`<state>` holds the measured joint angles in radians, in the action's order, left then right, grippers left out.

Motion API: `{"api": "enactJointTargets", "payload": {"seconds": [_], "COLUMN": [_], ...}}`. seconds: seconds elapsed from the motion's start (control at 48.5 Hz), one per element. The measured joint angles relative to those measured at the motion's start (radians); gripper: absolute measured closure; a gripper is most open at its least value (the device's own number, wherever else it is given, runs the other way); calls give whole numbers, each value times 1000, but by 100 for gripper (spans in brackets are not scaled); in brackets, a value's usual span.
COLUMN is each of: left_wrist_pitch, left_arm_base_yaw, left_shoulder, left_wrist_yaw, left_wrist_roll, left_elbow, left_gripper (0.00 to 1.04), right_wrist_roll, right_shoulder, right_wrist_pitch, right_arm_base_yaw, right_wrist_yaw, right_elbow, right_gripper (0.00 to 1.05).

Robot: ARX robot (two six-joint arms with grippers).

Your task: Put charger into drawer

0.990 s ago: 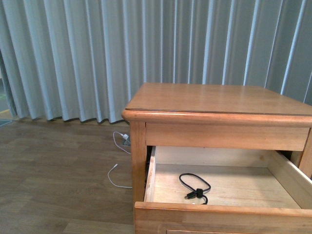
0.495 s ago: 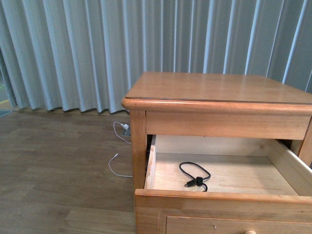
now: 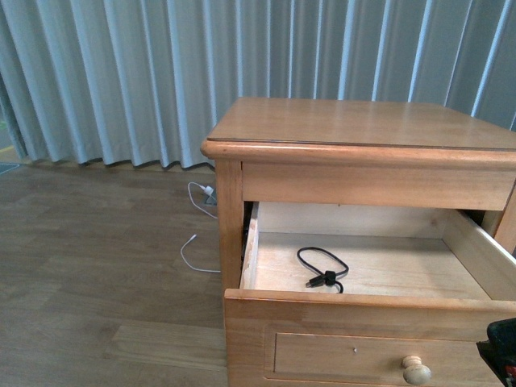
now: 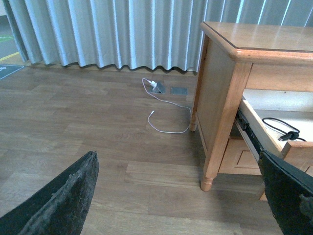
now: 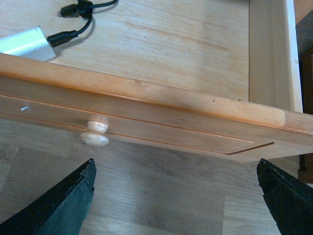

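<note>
The drawer (image 3: 363,343) stands pulled open, showing its pale interior and round knob (image 3: 416,370). The charger lies inside: its black bundled cable (image 3: 322,276) shows in the front view, where the white plug is hidden behind the drawer front. The right wrist view shows the white plug (image 5: 24,43) with the cable (image 5: 78,14) beside it. My right gripper (image 5: 178,205) is open and empty over the floor just in front of the drawer front (image 5: 146,122), near the knob (image 5: 95,133). My left gripper (image 4: 181,205) is open and empty over the floor, left of the nightstand.
The nightstand (image 3: 355,133) stands before a grey curtain (image 3: 121,72). A long thin white cable (image 3: 193,251) lies on the wood floor by its left side and also shows in the left wrist view (image 4: 166,117). The nightstand's front leg (image 4: 208,181) is near the left gripper.
The front view has shifted, so the drawer front and knob now show. A dark part of the right gripper has appeared at the lower right. The charger cable has not moved.
</note>
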<state>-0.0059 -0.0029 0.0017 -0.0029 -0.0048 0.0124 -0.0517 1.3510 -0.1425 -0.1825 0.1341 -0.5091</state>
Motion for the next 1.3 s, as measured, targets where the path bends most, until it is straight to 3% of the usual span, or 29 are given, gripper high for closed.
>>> {"api": "enactJointTargets", "payload": {"seconds": [0.351,0.742,1.299], "left_wrist_pitch": [0,0,0], "left_arm_base_yaw": [0,0,0], "left_shoulder": [0,0,0], "left_wrist_yaw": [0,0,0], "left_wrist_roll": [0,0,0], "left_elbow": [0,0,0], "left_gripper": [6,6,6], "right_wrist_roll": [66,113,172], "right_shoulder": [220,382,616], "right_wrist_pitch": [-43,-123,-241], "right_arm_base_yaw": [18,-14,15], "right_wrist_yaw": [1,60,116], "right_elbow": [-104,-201,-434], "right_gripper": [8,8,8]}}
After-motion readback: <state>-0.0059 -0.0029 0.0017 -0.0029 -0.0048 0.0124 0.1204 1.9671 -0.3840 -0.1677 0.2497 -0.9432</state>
